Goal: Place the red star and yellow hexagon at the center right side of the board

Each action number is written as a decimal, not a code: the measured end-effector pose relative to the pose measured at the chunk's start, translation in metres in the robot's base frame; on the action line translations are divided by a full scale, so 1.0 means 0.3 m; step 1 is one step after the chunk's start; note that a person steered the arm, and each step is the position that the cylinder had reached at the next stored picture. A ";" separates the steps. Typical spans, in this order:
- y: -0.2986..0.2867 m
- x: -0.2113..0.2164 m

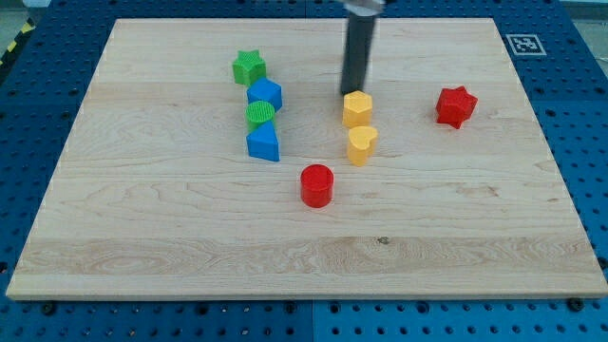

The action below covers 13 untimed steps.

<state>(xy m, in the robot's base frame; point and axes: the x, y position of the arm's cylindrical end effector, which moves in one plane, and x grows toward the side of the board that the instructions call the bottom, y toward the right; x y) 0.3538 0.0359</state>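
My tip [352,92], a bare rod with no gripper to open or close, rests just behind the yellow hexagon [357,108]; I should work round to its left and push right, toward the red star [455,105].

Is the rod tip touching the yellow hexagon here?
Cannot tell. In the camera view my tip meets the top edge of the yellow hexagon with no visible gap, but overlap could hide one.

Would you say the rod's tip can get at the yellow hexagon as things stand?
Probably yes: my tip is already right at the upper edge of the yellow hexagon, nothing between them. The yellow heart sits just below it.
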 end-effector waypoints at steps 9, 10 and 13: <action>0.352 0.191; 0.427 0.185; 0.228 0.174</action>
<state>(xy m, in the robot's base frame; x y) 0.4060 0.1041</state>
